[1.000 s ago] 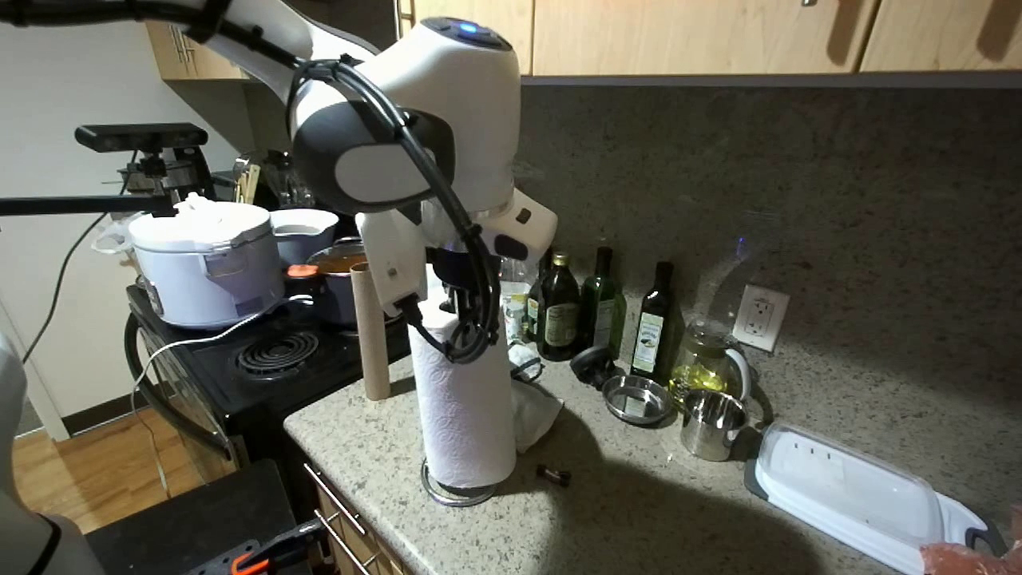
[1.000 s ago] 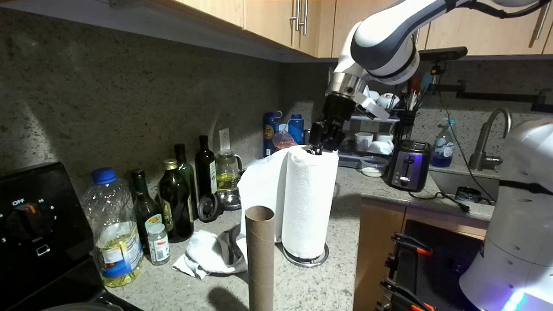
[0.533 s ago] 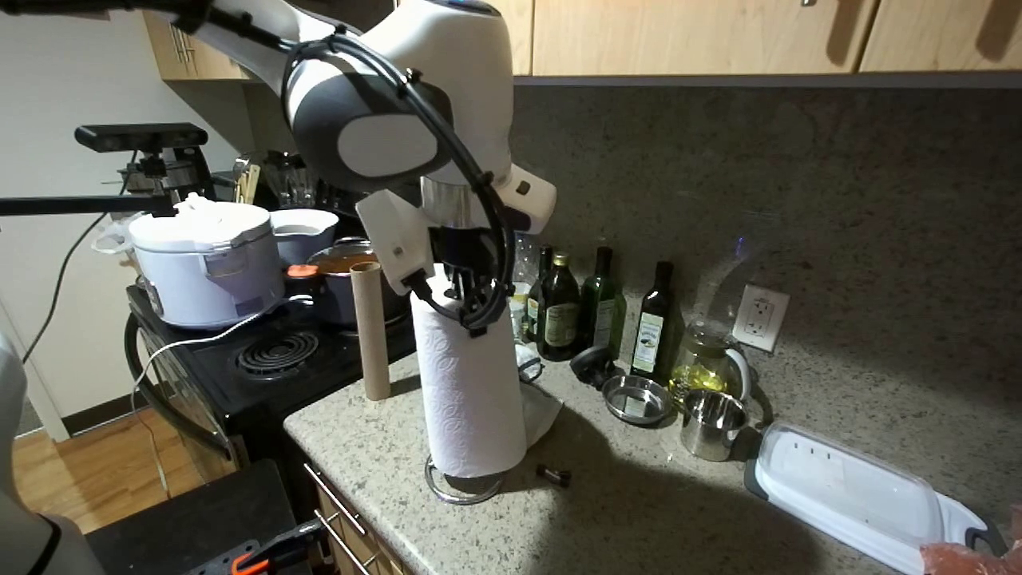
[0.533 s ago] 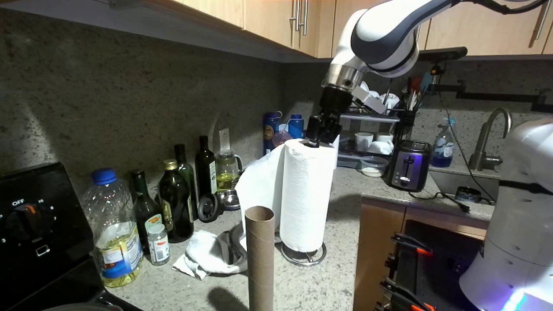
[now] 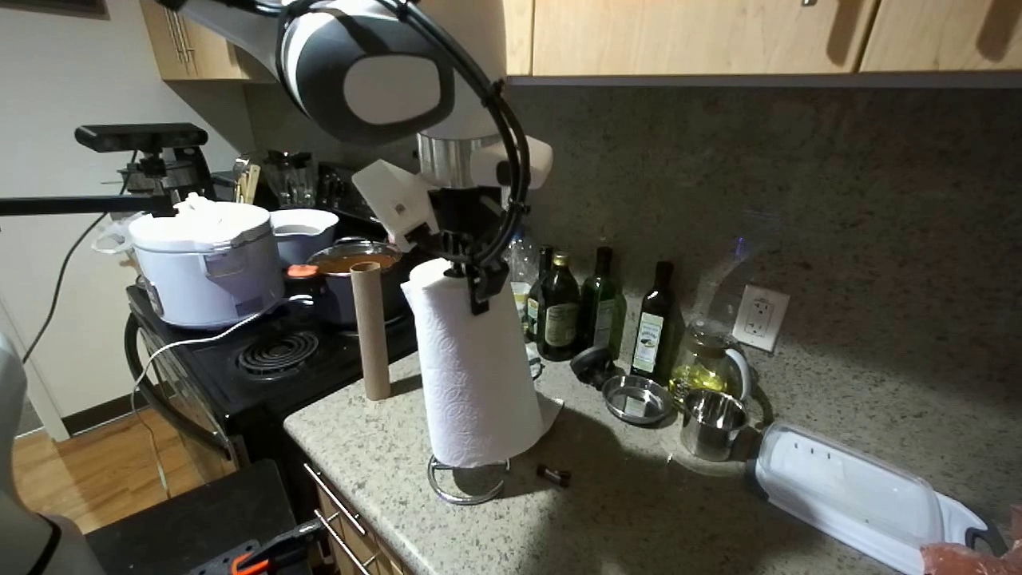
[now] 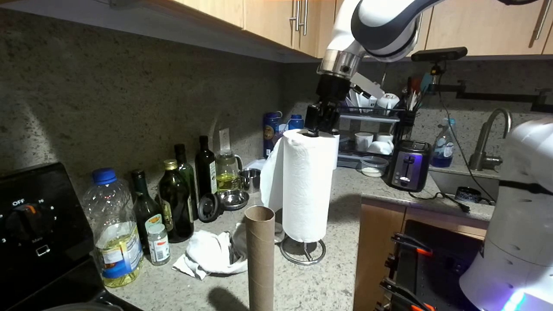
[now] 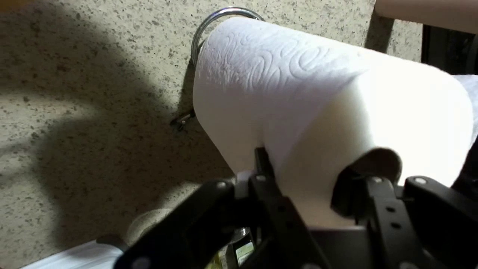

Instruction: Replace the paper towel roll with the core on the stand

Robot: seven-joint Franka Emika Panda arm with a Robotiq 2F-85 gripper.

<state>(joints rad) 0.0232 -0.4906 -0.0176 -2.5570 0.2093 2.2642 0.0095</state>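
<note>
In the wrist view, at two o'clock, the slim brown cardboard tube [image 7: 433, 12] is cut by edges; the thick white paper roll [image 7: 269, 74] hides most of the round metal wire stand [image 7: 230, 11].

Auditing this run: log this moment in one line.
gripper: pinching; paper towel roll: held by wall, above ring of stand; core: upright on counter; swap: unfinished

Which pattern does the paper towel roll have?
The paper towel roll has embossed white swirls, clearest in the wrist view.
</note>
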